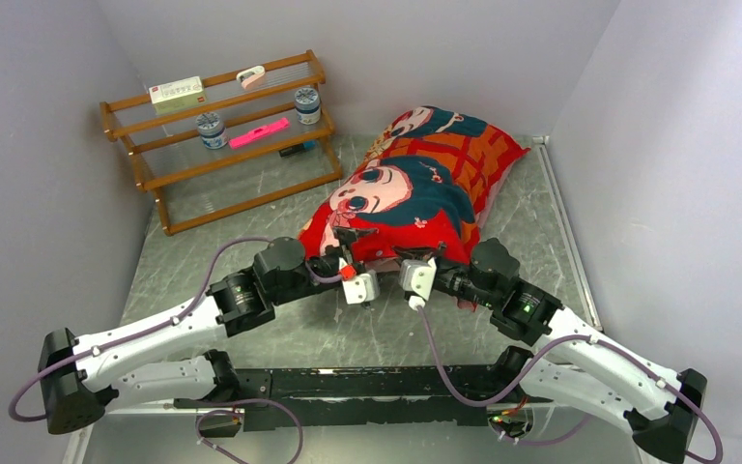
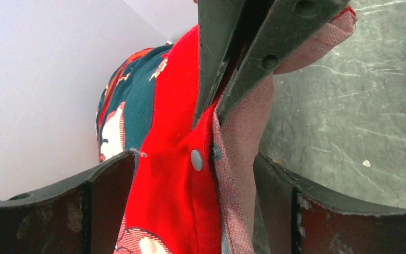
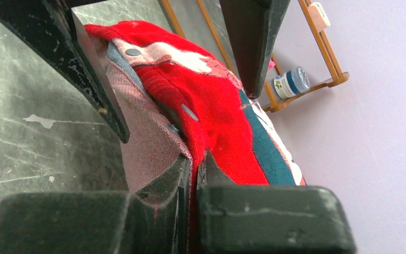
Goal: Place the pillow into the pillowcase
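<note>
Over toward the back right of the table [image 1: 251, 333], the pillowcase [image 1: 415, 188] lay plump and filled out. It ran diagonally, with its far end up near the back corner and its open end facing the arms. Printed side was up, so the teal-haired girl faces were on top. The pillow itself couldn't be seen from any camera, fwiw. At the near end the paler pink reverse [image 2: 243, 143] was peeking out along the hem, right next to a grey snap [image 2: 196, 160] on the red side.

The right gripper [image 3: 194, 159] had its fingers pinched tight on that hem, with red fabric squeezed between them. The left gripper [image 2: 194, 157] was spread wide, one finger on either side of the same edge. Both sat just beside each other at the mouth of the case.

Further out, a wooden rack [image 1: 222, 145] stood in the back left corner, well apart from the case. It held two little jars [image 1: 211, 129], a pink thing [image 1: 259, 132] and, on the top level, a white box [image 1: 176, 92].
</note>
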### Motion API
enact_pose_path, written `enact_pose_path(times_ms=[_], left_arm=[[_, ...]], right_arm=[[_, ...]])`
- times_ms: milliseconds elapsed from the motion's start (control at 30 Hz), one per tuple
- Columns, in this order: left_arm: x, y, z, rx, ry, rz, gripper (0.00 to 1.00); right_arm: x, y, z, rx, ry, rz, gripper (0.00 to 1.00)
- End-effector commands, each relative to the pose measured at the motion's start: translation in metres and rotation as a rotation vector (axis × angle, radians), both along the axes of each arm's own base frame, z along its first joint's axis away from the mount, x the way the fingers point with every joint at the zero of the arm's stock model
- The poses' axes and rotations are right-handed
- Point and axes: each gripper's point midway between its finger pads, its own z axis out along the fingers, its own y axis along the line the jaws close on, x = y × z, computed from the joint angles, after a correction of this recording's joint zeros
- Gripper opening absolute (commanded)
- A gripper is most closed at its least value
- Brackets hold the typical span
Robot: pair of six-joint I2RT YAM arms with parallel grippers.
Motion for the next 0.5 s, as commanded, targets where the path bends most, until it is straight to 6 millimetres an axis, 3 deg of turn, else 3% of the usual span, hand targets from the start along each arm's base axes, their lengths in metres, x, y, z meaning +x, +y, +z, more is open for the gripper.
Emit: enact_pose_path(times_ms=[0,467], left_arm=[[0.001,-0.006,0.009,-0.068,0.015,0.007,0.85],[0.016,-0.004,0.010,-0.236,0.020,0.113,0.65]], right_arm=[[-0.004,0.001,0.065,0.182,-0.131,0.020,0.00],[-0.006,0.002,0.072,0.225,-0.101,0.027,0.00]])
